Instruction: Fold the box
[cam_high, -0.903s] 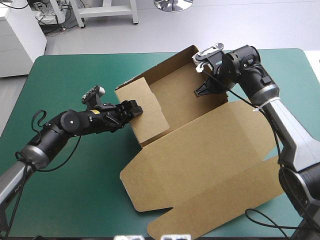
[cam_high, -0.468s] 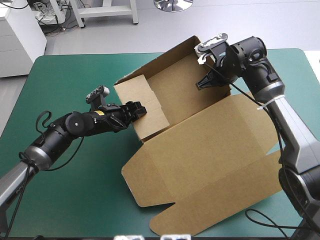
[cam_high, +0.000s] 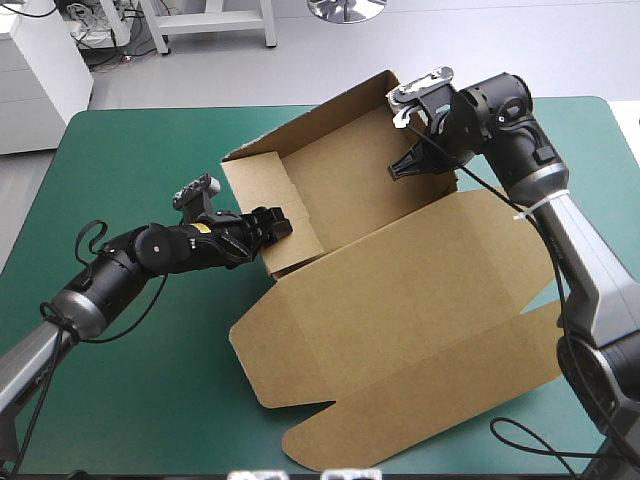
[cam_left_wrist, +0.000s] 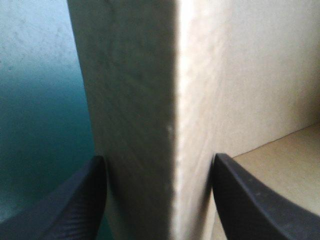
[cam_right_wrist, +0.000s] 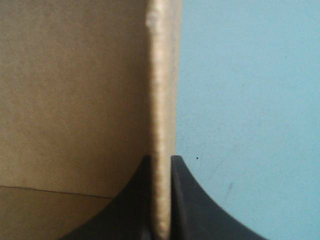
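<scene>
Since only the far end is standing up so far, I'd say we're mid wall-raising, with the lid untouched.

High view: the box (cam_high: 400, 300) sits centre to right of frame on the cover (cam_high: 150, 380). The tray end is at upper centre and the flat lid spreads out to the lower right. The long axis runs from upper centre down to the lower edge, leaning a bit right, with the open side up. The left gripper (cam_high: 280, 225) is at the tray's left wall. The right gripper (cam_high: 400, 168) is at the upper-right wall.

Left wrist: the fingers (cam_left_wrist: 75, 200) stand wide apart, with a folded corner of the box (cam_left_wrist: 135, 100) filling the gap between them. It straddles the corner but I can't see a real pinch.

Right wrist: the fingers (cam_right_wrist: 190, 200) are nearly together, clamping the edge of the box (cam_right_wrist: 75, 100), with cover (cam_right_wrist: 250, 100) beside it.

Next, my guess is that the left one has to roll that wall inward and tuck it while the right steadies its wall. Push too hard and the whole sheet probably slides.
</scene>
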